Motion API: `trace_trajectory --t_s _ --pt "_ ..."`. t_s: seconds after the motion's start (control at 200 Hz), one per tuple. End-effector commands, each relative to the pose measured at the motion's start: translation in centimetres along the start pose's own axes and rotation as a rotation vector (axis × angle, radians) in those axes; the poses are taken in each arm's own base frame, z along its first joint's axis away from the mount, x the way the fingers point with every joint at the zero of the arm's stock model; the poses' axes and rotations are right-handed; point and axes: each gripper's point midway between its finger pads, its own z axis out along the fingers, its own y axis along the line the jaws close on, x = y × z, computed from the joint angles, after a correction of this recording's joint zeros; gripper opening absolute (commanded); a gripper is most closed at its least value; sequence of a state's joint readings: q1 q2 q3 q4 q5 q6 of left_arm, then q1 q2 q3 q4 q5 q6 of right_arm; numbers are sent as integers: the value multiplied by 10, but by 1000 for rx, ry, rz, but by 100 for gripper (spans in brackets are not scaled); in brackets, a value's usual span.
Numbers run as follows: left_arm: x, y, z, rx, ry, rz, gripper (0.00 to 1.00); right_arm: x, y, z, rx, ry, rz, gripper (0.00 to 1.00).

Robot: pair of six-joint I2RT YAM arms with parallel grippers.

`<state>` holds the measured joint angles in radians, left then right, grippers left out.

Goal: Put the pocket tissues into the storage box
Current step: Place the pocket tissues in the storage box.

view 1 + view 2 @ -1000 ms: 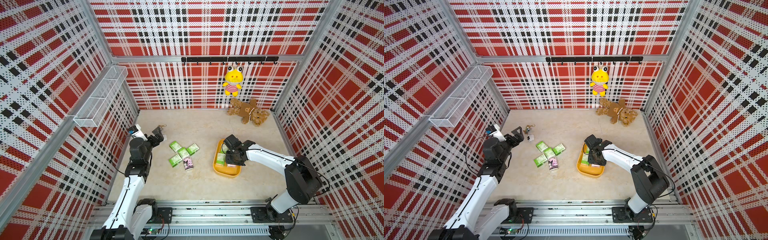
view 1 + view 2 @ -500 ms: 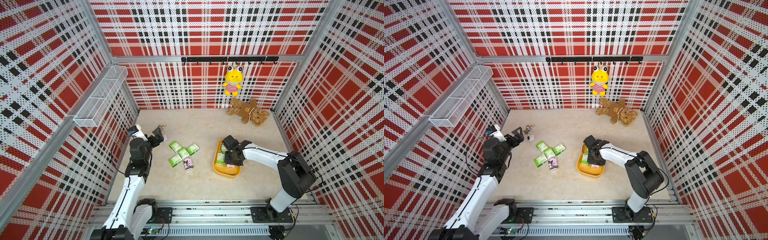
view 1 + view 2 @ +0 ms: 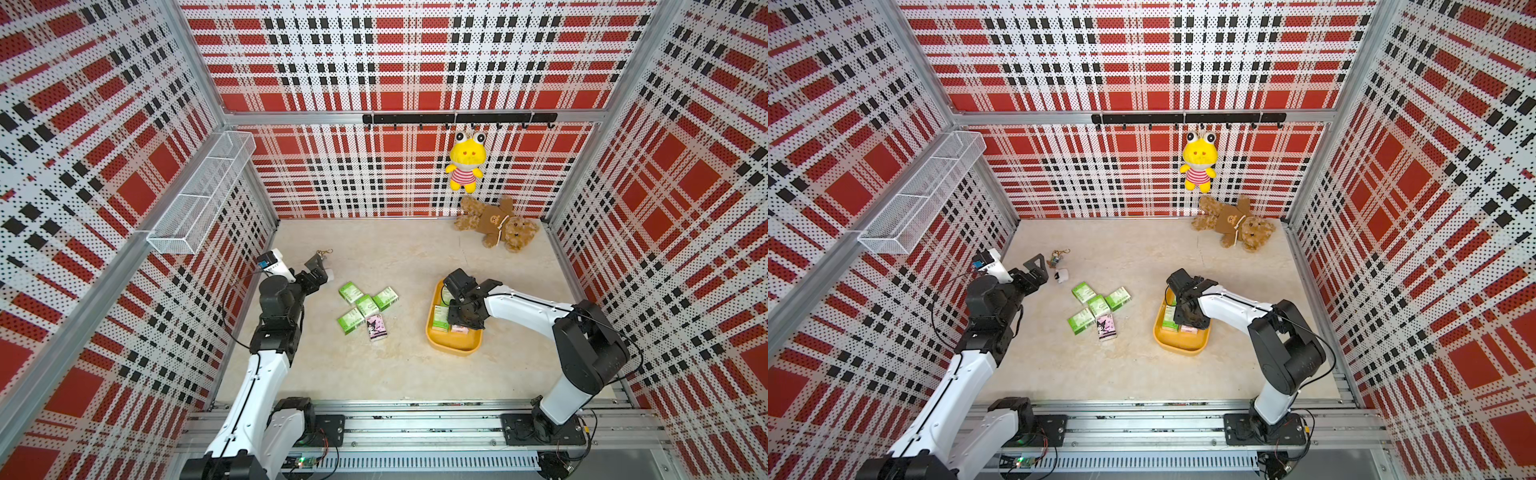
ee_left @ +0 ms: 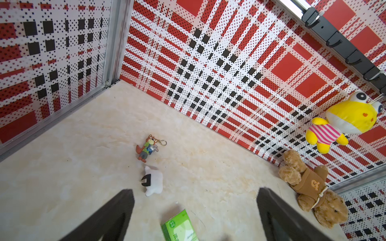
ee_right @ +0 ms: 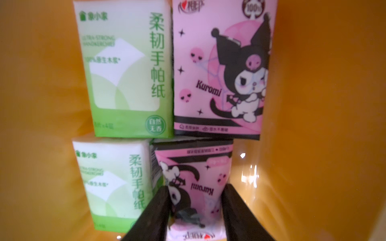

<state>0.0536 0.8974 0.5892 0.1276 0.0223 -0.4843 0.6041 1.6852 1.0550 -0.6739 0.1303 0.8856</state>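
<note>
The right gripper [image 5: 196, 186] pinches a pink packet [image 5: 194, 164] inside the storage box [image 5: 323, 104].
Three more pocket tissues [image 5: 125, 68] lie just ahead of it; the left gripper [image 4: 195, 190] stands spread and empty.

We see the shallow yellow-orange plastic storage box [image 3: 455, 347] right of centre, holding two green-and-white tissue packets [image 5: 125, 68] and two pink cartoon packets [image 5: 219, 68]; five more packets [image 3: 367, 305] cluster mid-frame.

The walls [image 3: 415, 62] have red, white and black checks. The table [image 3: 395, 374] is pale like stone. A white wire basket [image 3: 199, 195] hangs up high.
</note>
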Motion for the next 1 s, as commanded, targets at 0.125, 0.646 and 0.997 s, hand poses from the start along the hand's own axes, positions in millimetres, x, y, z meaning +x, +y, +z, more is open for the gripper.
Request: trace_trajectory --t_s 0.125,0.646,0.997 --pt "-5 -1 0 4 -18 22 99 -15 9 2 -22 -38 32 48" --pt "-2 -2 1 12 -9 16 99 -31 17 -23 -49 -89 -1 63" --pt "-3 -2 0 13 -11 11 99 -44 19 -44 -46 -143 -35 66"
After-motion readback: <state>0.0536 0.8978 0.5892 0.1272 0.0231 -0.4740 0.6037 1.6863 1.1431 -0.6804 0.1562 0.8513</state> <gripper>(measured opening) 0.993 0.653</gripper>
